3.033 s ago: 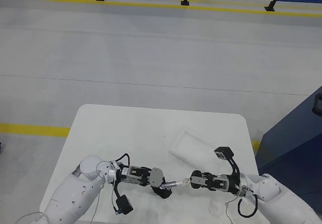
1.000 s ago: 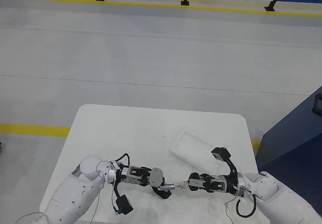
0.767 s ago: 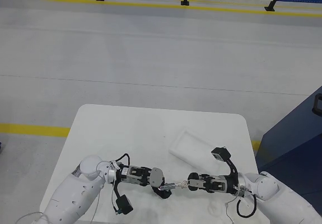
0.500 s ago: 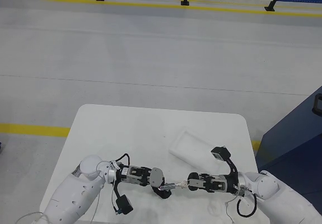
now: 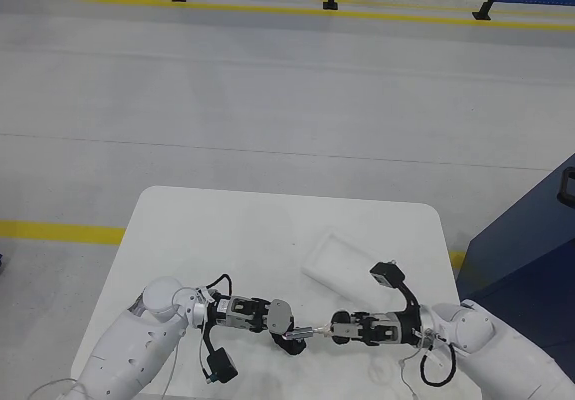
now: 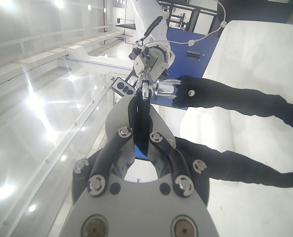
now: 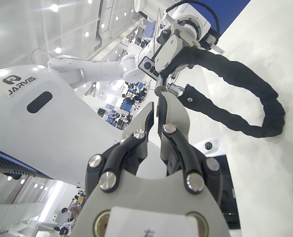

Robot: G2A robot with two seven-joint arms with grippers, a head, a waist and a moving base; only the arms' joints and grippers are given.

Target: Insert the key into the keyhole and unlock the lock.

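Observation:
A black fabric-sleeved cable lock (image 5: 289, 346) hangs well above the white table (image 5: 217, 230) near its front edge. My left gripper (image 5: 283, 322) is shut on the sleeve (image 6: 140, 124) just behind the chrome lock cylinder (image 6: 145, 90). The rest of the cable (image 7: 235, 75) loops down toward the table. My right gripper (image 5: 330, 328) faces it from the right, shut on a thin metal key (image 7: 158, 108). The key tip meets the round keyhole face (image 7: 160, 90). How deep the key sits is hidden.
A flat white tray (image 5: 339, 262) lies tilted on the table behind the right gripper. A blue cabinet (image 5: 557, 250) stands off the table's right side. Bare table surface stretches behind the left arm.
My right gripper has crept left with the key, closing on the lock cylinder. The left gripper and the lock have stayed where they were.

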